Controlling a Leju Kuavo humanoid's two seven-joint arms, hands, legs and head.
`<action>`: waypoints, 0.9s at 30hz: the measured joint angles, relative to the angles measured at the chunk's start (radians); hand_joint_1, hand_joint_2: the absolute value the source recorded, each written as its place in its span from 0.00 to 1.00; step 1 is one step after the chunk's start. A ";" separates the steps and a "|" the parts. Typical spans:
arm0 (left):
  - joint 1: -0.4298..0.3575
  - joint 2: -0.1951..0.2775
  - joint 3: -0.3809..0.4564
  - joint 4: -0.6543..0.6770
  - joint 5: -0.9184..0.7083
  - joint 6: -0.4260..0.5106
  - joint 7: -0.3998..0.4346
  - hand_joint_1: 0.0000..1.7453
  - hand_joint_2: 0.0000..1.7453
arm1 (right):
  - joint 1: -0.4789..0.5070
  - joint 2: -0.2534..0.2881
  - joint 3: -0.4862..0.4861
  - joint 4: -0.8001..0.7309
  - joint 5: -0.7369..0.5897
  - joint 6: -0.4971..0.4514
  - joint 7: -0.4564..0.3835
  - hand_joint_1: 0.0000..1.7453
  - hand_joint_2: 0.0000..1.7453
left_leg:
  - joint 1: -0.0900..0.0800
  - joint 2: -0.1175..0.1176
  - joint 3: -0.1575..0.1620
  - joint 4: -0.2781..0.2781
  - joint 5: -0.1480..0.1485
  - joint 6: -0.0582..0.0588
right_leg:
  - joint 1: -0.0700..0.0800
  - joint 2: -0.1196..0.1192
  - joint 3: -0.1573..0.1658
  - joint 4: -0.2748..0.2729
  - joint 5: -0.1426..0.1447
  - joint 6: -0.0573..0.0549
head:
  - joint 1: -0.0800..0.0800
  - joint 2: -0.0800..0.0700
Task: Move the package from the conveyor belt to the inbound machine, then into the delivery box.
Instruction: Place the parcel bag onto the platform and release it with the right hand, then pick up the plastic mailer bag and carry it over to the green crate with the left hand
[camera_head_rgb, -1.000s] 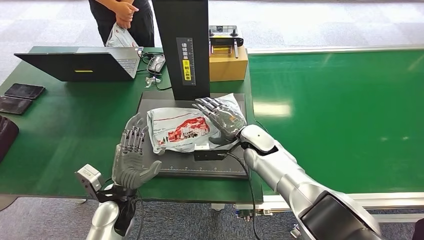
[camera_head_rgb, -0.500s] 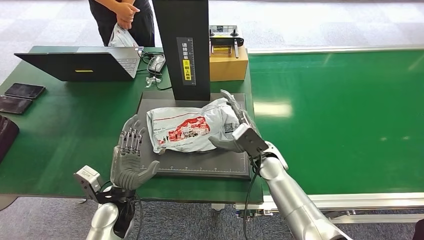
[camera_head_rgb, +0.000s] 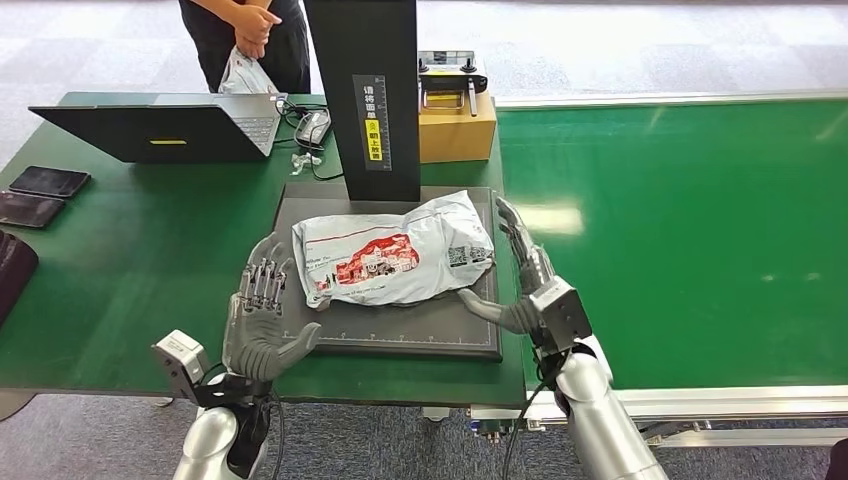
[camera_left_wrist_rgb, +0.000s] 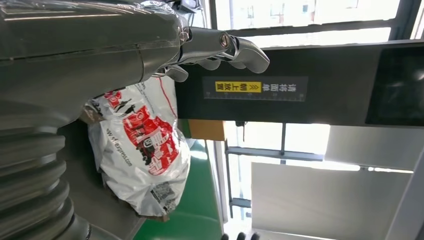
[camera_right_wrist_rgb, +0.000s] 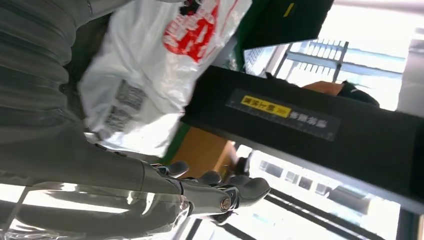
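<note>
Package (camera_head_rgb: 392, 257), a grey poly mailer with a red printed panel, lay flat on the black platform (camera_head_rgb: 400, 335) of the inbound machine, just in front of the machine's black upright column (camera_head_rgb: 362, 90). Taken against that platform as landmark: the green worktop (camera_head_rgb: 130, 250) spread out on the left hand's side of it, and the green conveyor belt (camera_head_rgb: 680, 230) ran along the right hand's side. A tan box (camera_head_rgb: 456, 130) stood behind the platform, beside the column. The package's long axis ran across the platform from one hand's side toward the other, parallel to the platform's near edge, and its right-hand end lay close to the platform's belt-side edge.

The right hand (camera_head_rgb: 520, 290) stood edge-on at the platform's belt-side edge, palm facing the package's right-hand end, fingers (camera_head_rgb: 512, 225) extended and apart, holding nothing; the thumb reached in low toward the package's near right corner, whether touching it or just short could not be told. The left hand (camera_head_rgb: 262, 318) hovered at the platform's near corner on the worktop side, palm turned toward the package's left-hand end, fingers (camera_head_rgb: 266, 272) spread and empty, a narrow gap separating them from the bag.

Both hands thus bracketed the long axis; the right appeared the closer. Judged from this, the scan step looked in hand, with transfer to the delivery box remaining.
</note>
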 joint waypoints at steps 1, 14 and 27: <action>0.003 0.000 0.000 0.001 -0.003 -0.002 0.001 0.00 1.00 | 0.036 0.000 -0.022 -0.018 -0.010 0.009 0.003 0.00 1.00 | 0.000 0.000 -0.001 0.000 0.000 0.000 | 0.000 0.000 0.000 0.000 0.000 0.000 | 0.000 0.000; 0.000 -0.003 -0.004 0.014 -0.097 0.004 0.020 0.00 1.00 | 0.293 0.044 -0.238 -0.130 -0.049 0.070 0.041 0.00 1.00 | 0.000 0.001 -0.001 0.000 -0.001 0.000 | 0.000 0.001 -0.001 0.000 0.000 0.000 | 0.000 0.000; -0.018 -0.022 -0.103 0.016 -0.210 0.046 0.035 0.00 1.00 | 0.333 0.079 -0.283 -0.140 -0.035 0.067 0.073 0.00 1.00 | 0.000 0.002 -0.001 0.000 -0.001 0.000 | 0.000 0.001 -0.001 0.000 0.000 0.000 | 0.000 0.000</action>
